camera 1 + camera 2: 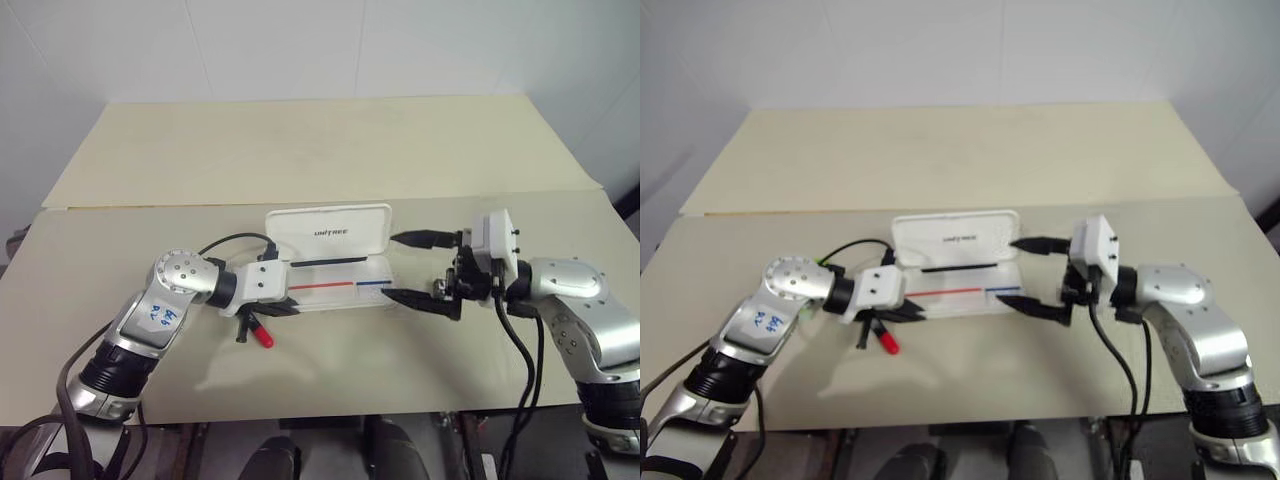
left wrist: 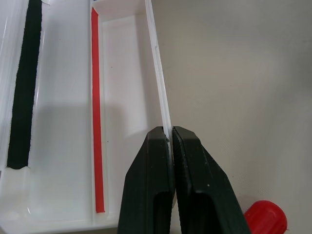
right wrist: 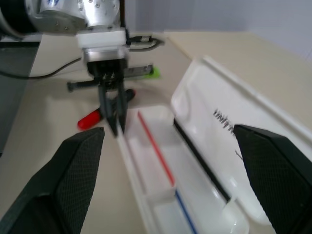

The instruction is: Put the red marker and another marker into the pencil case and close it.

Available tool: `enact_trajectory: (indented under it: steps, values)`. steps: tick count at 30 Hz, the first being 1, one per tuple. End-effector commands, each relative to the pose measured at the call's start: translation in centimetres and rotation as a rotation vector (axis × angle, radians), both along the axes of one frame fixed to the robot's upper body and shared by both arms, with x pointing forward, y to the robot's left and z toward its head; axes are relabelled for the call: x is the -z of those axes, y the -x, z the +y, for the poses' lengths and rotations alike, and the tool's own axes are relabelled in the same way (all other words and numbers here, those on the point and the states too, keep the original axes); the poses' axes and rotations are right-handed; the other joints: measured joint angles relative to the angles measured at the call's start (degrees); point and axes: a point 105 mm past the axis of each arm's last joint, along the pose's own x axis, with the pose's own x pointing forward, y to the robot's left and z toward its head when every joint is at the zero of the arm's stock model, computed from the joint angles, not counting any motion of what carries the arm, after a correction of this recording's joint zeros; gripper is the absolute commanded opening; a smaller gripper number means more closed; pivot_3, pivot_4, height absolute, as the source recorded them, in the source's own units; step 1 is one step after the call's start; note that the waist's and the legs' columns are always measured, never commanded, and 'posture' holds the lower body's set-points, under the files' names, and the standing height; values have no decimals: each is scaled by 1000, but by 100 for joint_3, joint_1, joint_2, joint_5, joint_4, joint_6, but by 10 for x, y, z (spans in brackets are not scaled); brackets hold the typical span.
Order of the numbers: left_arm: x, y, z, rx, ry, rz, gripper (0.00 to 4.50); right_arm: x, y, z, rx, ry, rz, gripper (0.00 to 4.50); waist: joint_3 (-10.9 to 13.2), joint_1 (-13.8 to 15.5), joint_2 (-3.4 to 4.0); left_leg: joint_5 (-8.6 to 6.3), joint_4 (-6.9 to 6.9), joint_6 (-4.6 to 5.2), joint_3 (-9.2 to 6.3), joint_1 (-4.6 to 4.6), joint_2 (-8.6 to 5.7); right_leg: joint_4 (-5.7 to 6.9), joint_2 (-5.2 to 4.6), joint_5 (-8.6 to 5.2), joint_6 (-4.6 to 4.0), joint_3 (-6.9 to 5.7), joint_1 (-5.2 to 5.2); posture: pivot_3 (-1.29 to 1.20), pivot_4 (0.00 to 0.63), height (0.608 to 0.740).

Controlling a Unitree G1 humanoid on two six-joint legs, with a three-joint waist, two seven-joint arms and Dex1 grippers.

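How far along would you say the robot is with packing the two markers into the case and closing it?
Early. Done: the pencil case lies open, lid up. In hand: the left gripper is shut on the tray's near wall, and the right gripper stands open at the case's other end. Left: the tray holds no marker; the red marker and the green marker lie on the table, and the lid needs closing.

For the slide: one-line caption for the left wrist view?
Left gripper shut on the open pencil case's near wall, red marker on the table beside it.
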Motion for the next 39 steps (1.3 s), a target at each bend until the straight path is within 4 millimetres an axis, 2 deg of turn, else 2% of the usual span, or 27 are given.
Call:
enact_trajectory:
  steps: [1, 8, 22, 25, 36, 39]
  values:
    - [-5, 1, -3, 29, 9, -28, 18, -9, 2, -18, 21, 41, -51, 4500, 0, 5, 0, 0, 0, 0, 2, 0, 0, 0, 0, 0, 0, 0, 0, 0, 150, 740]
    - [6, 2, -7, 58, -8, -18, 18, -7, 4, -31, 25, 103, -42, 4500, 0, 27, 0, 0, 1, 0, 7, 2, 0, 0, 0, 1, 1, 3, 1, 0, 150, 740]
    - [12, 8, -3, 62, -32, 12, 18, -10, 3, -24, 22, 84, -63, 4500, 0, 30, 0, 0, 3, 0, 6, 2, 1, 1, 0, 1, 2, 3, 2, 0, 150, 740]
    - [13, 8, -2, 57, -36, 16, 784, -9, 3, -22, 21, 79, -65, 4500, 0, 24, 0, 0, 3, 0, 7, 4, 1, 2, 0, 1, 2, 4, 1, 0, 150, 740]
    - [7, 10, -2, 58, -16, 17, 4468, -8, -1, -17, 11, 63, -63, 4500, 0, 31, 0, 0, 5, 0, 7, 3, 1, 3, 0, 1, 2, 4, 2, 0, 150, 740]
    - [5, 9, -3, 56, -7, 9, 4468, -7, -2, -15, 6, 57, -62, 4500, 0, 31, 0, 0, 5, 0, 6, 3, 1, 2, 0, 1, 2, 4, 2, 0, 150, 740]
